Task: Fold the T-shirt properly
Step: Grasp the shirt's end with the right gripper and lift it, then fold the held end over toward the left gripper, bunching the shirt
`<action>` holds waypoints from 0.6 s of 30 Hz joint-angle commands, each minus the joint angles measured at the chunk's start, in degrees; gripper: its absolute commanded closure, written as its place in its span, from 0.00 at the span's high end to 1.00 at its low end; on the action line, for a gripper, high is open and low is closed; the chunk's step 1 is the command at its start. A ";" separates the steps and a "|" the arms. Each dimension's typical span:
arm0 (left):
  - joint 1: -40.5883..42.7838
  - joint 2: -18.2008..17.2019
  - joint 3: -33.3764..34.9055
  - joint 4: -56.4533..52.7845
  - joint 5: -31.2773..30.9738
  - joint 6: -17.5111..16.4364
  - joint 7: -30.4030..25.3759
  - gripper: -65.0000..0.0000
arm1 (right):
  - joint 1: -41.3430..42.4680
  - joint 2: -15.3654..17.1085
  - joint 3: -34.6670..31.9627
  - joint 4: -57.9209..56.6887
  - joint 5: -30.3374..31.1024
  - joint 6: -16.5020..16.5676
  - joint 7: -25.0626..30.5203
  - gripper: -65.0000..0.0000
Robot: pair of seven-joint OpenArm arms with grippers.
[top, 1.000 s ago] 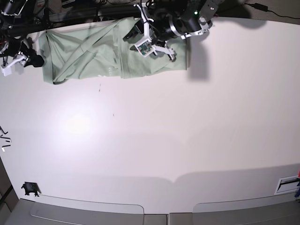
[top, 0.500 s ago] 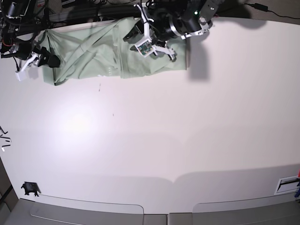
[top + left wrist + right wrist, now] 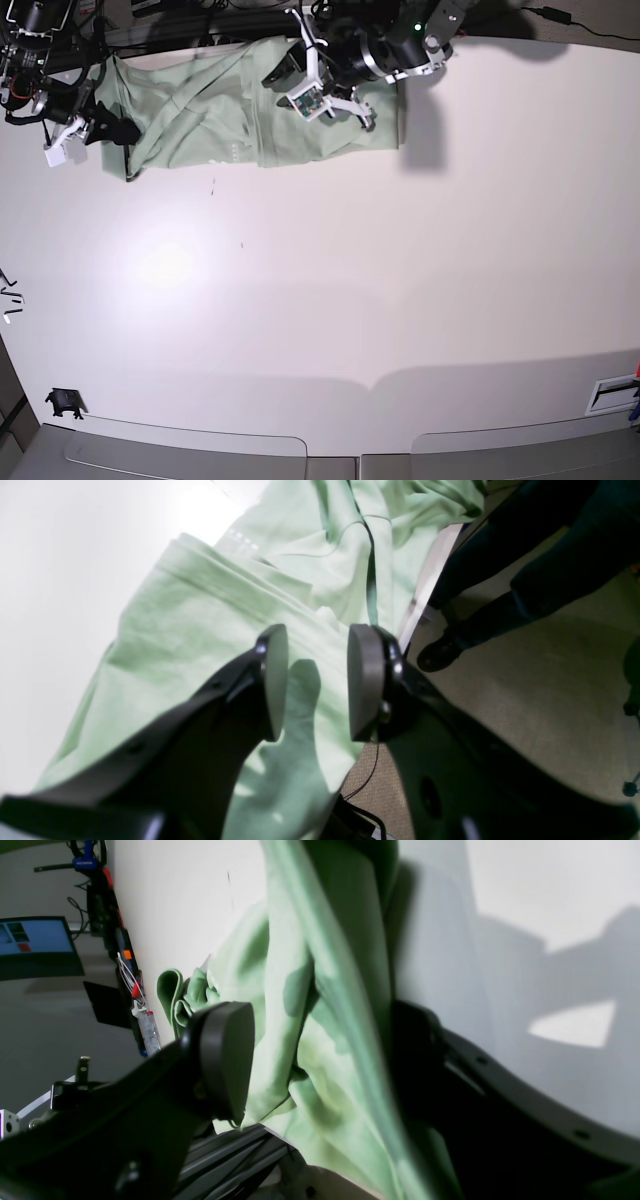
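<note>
Up at the far edge of the white desk (image 3: 330, 300), the pale mint-green T-shirt (image 3: 230, 115) lies spread in loose folds, one end near each arm and part of it hanging over the desk's back edge.

The left claw (image 3: 317, 680) hovers over the shirt's end by that edge. Its two pads (image 3: 276, 680) stand apart with a clear gap between them, and only the cloth lying below shows through the gap; nothing is gripped. Beyond the desk edge, carpeted floor (image 3: 525, 705) and a person's dark trousers and shoe (image 3: 437, 652) are in view.

The right claw (image 3: 320, 1060) is spread wide at the shirt's other end. A bunched fold of the green cloth runs between its fingers (image 3: 225, 1060); the near pad stands just beside the cloth, while the far finger is dark and half hidden behind the fold, so whether it touches cannot be told. The jaws have not closed on the fabric.

A dark seam or trim line (image 3: 371, 580) runs along the shirt in the left wrist view.
</note>
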 commanded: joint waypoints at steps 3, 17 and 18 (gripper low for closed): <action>-0.17 0.44 0.11 1.14 -0.94 -0.35 -1.66 0.29 | 1.49 1.60 0.26 0.52 0.95 0.30 0.07 0.48; -0.13 -1.88 0.11 3.43 1.25 0.98 0.70 0.17 | 5.07 1.64 0.26 0.55 0.95 0.30 0.07 0.00; -0.11 -2.49 0.11 3.43 3.04 2.84 0.72 0.11 | 5.25 1.64 0.26 0.55 0.95 0.30 0.07 0.00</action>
